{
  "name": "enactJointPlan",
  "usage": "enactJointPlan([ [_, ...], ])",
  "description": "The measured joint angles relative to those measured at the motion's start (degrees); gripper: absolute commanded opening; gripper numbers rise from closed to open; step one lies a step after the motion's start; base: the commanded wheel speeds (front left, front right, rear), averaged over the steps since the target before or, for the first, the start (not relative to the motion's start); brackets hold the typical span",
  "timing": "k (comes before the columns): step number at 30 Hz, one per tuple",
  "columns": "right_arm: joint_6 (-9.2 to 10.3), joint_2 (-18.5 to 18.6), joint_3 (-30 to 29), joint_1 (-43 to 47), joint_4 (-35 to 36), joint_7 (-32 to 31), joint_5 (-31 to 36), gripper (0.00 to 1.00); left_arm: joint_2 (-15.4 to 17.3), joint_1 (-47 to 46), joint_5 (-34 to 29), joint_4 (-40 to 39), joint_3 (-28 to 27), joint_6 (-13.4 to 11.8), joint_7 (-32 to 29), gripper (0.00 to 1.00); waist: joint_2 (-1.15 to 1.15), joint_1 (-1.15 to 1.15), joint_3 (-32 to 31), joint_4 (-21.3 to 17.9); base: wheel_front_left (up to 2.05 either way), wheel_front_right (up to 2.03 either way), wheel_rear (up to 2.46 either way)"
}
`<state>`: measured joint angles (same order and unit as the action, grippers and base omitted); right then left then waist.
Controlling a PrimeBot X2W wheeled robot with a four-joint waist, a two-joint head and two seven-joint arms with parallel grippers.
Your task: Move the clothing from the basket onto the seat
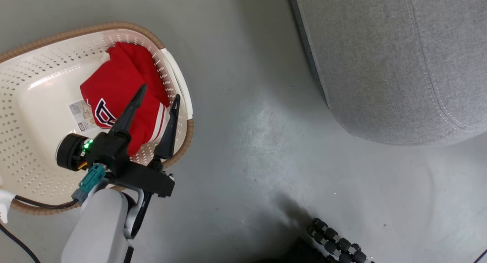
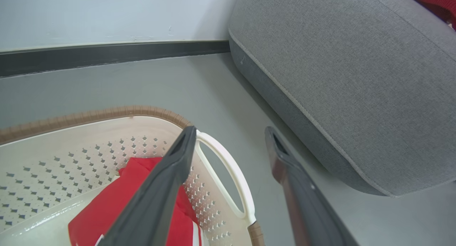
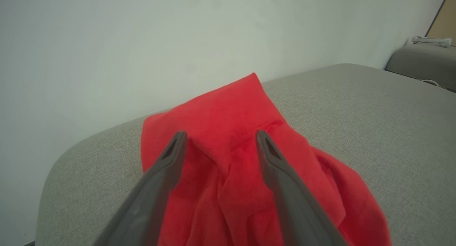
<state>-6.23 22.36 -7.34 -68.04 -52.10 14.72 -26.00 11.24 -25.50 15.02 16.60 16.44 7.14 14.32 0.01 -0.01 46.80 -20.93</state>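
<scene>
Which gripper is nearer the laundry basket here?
Left. The left gripper hangs open over the laundry basket near its handle; the right gripper is open at a red garment on the sofa seat.

A smooth grey floor [image 1: 243, 149] carries a cream perforated laundry basket [image 1: 34, 80] and, well apart from it, a large grey upholstered sofa seat [image 1: 399, 65], with bare floor between them. A dark skirting strip [image 2: 107, 57] edges the floor below a pale wall [image 2: 107, 14]. A lettered red garment [image 1: 114, 80] lies in the basket against the side nearer the seat, beside a label sticker [image 1: 80, 114]. A plain red garment [image 3: 228, 110] lies rumpled on the seat's top.
</scene>
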Motion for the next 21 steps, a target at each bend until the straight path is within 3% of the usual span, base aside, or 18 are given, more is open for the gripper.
enactJointPlan([
  [14, -0.85, -2.1, 3.1, 3.1, 4.9, 0.0, 2.4, 1.00, -2.5, -0.2, 1.2, 2.5, -0.9, 0.0, 0.0, 1.00, 0.00, 0.00, -5.5, 1.6, 0.00, 0.00, 0.00],
  [21, -0.87, -5.5, 6.2, 6.8, 9.0, 0.0, 4.7, 1.00, -4.4, -0.2, 1.7, 4.2, -2.2, 0.0, 0.0, 1.00, 0.00, 0.00, -9.3, 2.8, 0.00, 0.00, 0.00],
])
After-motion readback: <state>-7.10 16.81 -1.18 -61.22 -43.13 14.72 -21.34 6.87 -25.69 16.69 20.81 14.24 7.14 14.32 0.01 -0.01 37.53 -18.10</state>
